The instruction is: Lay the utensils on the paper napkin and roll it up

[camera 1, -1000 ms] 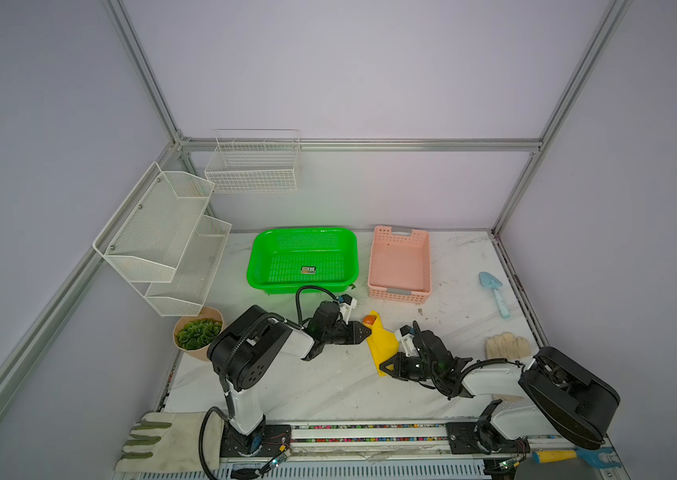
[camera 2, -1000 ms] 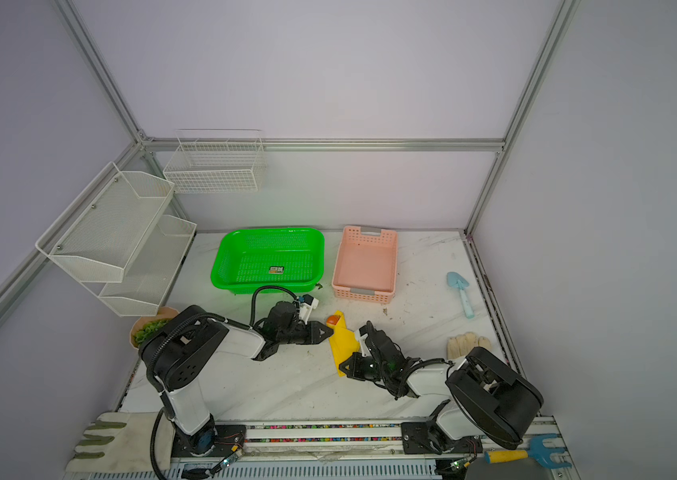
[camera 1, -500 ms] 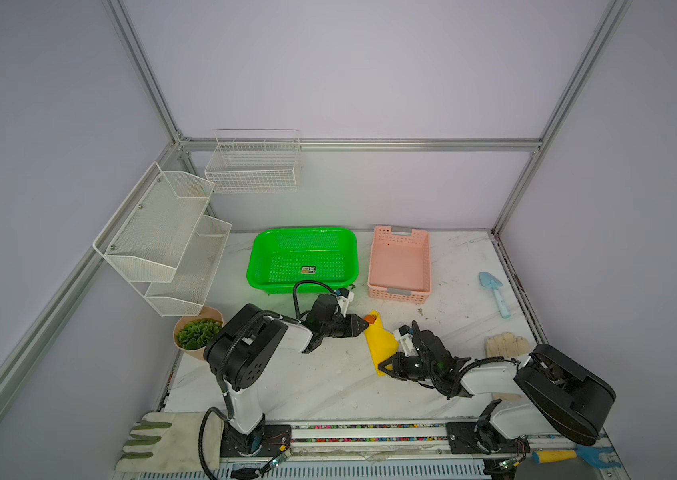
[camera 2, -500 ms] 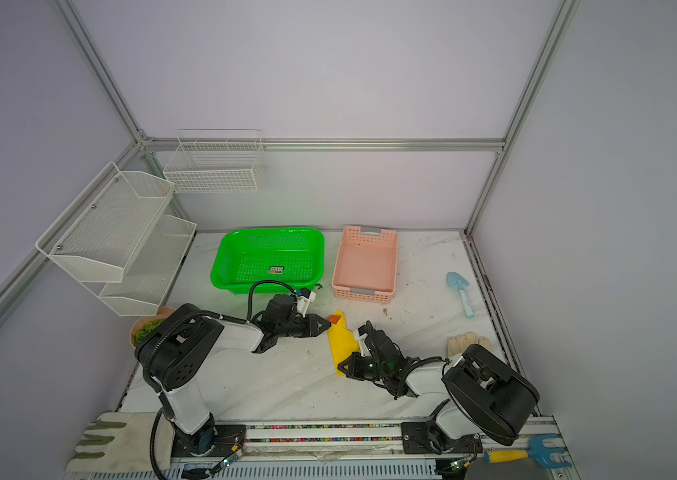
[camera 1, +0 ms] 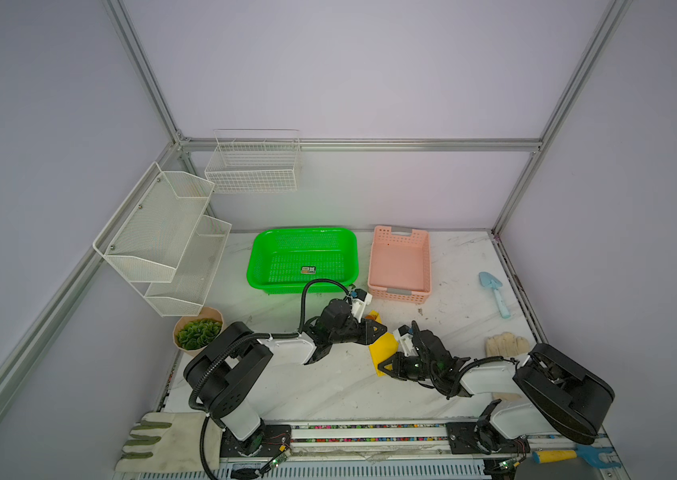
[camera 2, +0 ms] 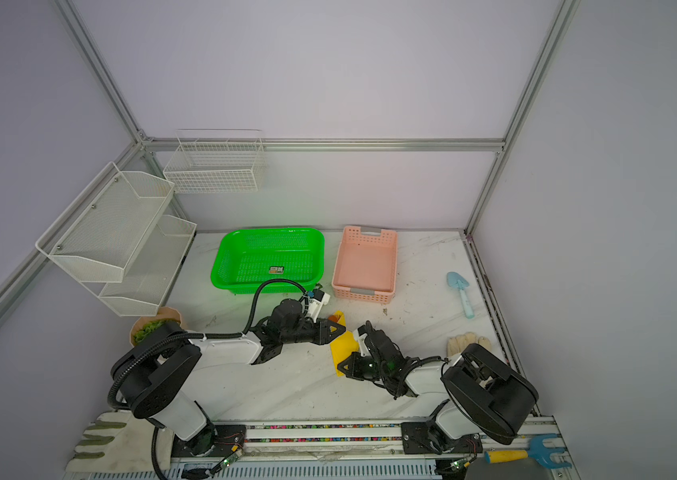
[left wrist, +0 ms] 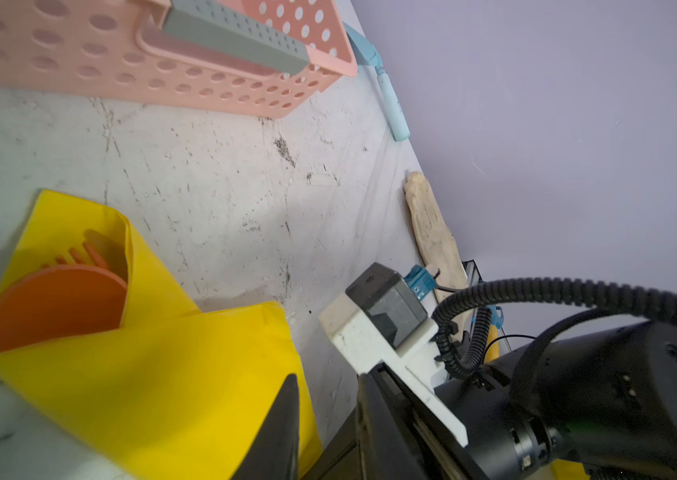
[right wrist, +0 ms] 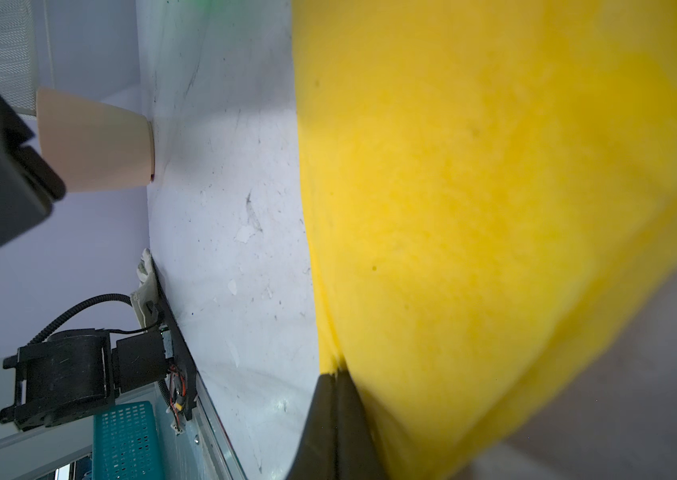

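spoon (left wrist: pixel 54 307) handle and fork (left wrist: pixel 87 255) below its tines hidden inside the folded paper napkin (left wrist: pixel 141 374), knife not made out, paper napkin's 12 o'clock end under the left hand (camera 1: pixel 381 331), grip unclear, 6 o'clock corner behind the right hand (camera 1: pixel 381 368), paper napkin blurred in the right wrist view, green basket (camera 1: pixel 259 249) label (camera 1: pixel 308 269) too small to read

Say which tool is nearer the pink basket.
Left. The left tool is just in front of the pink basket, at the far end of the yellow napkin; the right tool grips its near end, farther off.

The utensils (left wrist: pixel 58 303) sit inside the paper napkin (left wrist: pixel 154 374) on the table (left wrist: pixel 224 187).
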Robot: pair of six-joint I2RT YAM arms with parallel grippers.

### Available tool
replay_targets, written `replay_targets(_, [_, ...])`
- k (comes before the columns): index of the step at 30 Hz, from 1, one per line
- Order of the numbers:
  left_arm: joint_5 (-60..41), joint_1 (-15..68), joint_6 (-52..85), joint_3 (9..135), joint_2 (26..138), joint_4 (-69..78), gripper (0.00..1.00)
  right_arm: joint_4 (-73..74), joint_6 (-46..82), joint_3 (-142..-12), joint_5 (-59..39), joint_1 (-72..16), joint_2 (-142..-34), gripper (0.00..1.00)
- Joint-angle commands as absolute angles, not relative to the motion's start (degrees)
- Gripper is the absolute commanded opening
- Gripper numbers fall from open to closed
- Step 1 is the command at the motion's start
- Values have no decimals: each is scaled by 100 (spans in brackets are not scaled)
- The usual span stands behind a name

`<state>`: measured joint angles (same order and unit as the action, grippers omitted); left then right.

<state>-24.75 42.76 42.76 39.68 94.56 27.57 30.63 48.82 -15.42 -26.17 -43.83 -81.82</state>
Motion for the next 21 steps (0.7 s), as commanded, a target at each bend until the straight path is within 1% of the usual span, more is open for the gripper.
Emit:
replay_targets(1, [-2359,4322,4475,3604,9456,3085,25,2050,4896,-1476,-2426,-4421,-8331,0])
replay_targets(13, [-1945,4728,4719,2889,9309,3198,20,1982,4878,-1528,-2408,-4421,-8323,0])
replay_targets(21, [-1890,4746,4664,2981,9550,3173,17,1942,4861,-1573,-2417,-4421,-8328,0])
